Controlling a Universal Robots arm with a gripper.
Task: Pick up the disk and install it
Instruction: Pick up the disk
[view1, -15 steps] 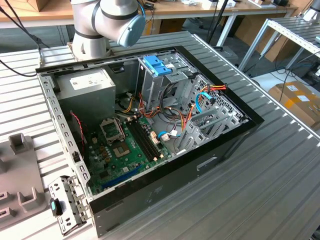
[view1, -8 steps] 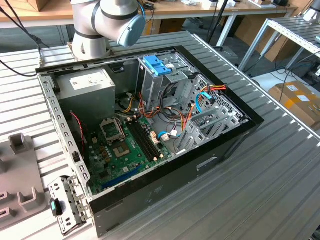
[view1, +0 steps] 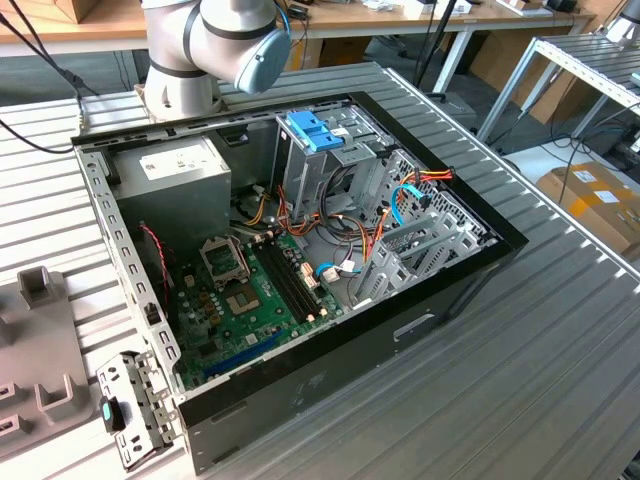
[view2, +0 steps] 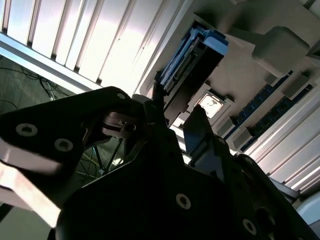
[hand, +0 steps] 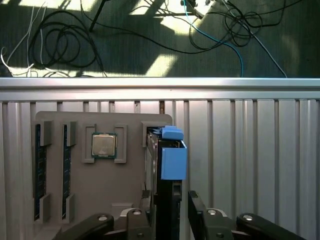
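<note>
First wrist view: memory sticks (hand: 38, 170), then a processor chip (hand: 104, 145), sit in a grey holder tray (hand: 131, 175) on the ribbed bench (hand: 250, 150). Beside the chip, the disk (hand: 173, 161) stands on edge in the tray's slot. The gripper (hand: 171, 202) is astride it, jaws spread with a gap on one side.

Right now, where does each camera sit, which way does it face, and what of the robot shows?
Exterior view: off the arm, high, looking down into the open black computer case on the slatted metal table; the arm's blue-capped joint shows beyond it.
First wrist view: above the gripper, looking down past it at the black disk in its light-blue carrier, standing on edge in a grey tray.
Second wrist view: close beside the gripper, looking along it at that disk.
Both wrist views share the disk between open jaws.
</note>
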